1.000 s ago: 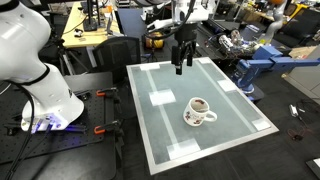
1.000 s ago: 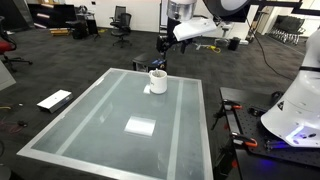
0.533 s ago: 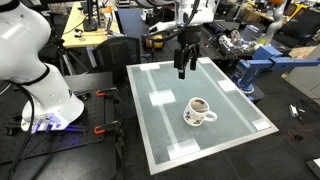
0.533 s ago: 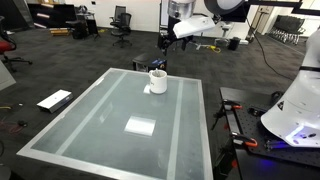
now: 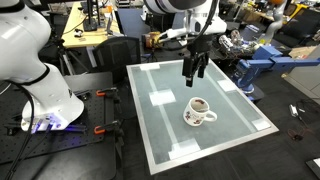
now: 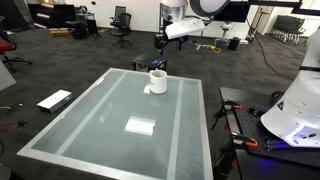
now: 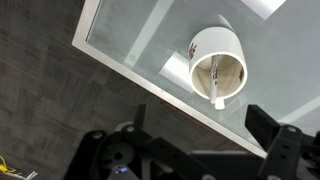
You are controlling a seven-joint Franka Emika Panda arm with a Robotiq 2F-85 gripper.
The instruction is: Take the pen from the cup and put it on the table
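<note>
— How is the arm standing?
— It's reaching over the table (image 5: 163, 125), the gripper (image 5: 194, 76) pointing down, fingers spread, empty.
— And the pen (image 7: 213, 82)?
— It's sitting inside the white mug (image 7: 218, 66), near the table's edge

No writing, brand, number or sign could be read in any view. The cup (image 5: 200, 111) carried dark reddish-brown markings on its white side, but they were too small and blurred in every view to make out as letters
</note>
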